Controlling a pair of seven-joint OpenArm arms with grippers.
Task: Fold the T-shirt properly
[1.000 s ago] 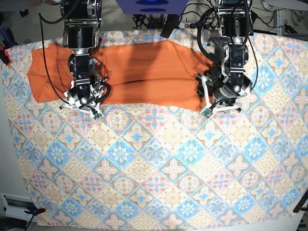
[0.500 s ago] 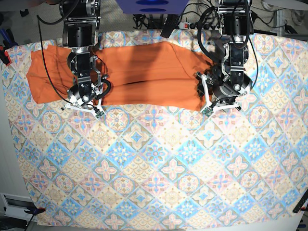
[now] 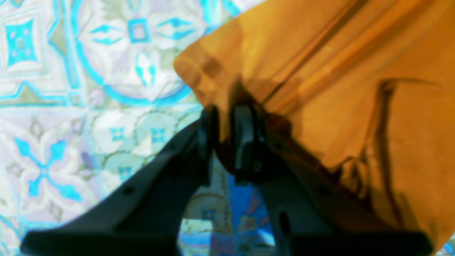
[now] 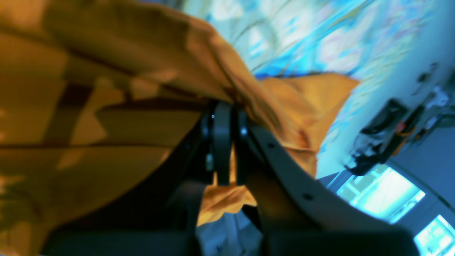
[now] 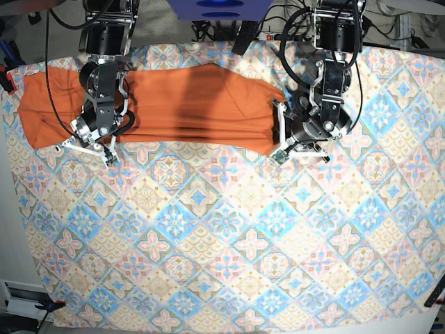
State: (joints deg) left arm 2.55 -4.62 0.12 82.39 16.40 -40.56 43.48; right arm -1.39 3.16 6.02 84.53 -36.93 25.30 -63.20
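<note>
You see a table covered with a tile-patterned cloth (image 5: 229,236) in blue, pink and cream. Behind its far edge black cables (image 5: 278,17) and a power strip (image 5: 266,33) lie on a grey floor. In the right wrist view, bright windows (image 4: 387,193) shine at the lower right.

Tile-patterned cloth (image 5: 229,236) across the table, cables (image 5: 278,21) behind

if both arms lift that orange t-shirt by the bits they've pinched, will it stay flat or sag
The T-shirt will likely sag: in the right wrist view its fabric bunches into soft folds at the right gripper. It is probably light, since the left gripper holds just a thin edge. The long span between the grips would likely droop.
</note>
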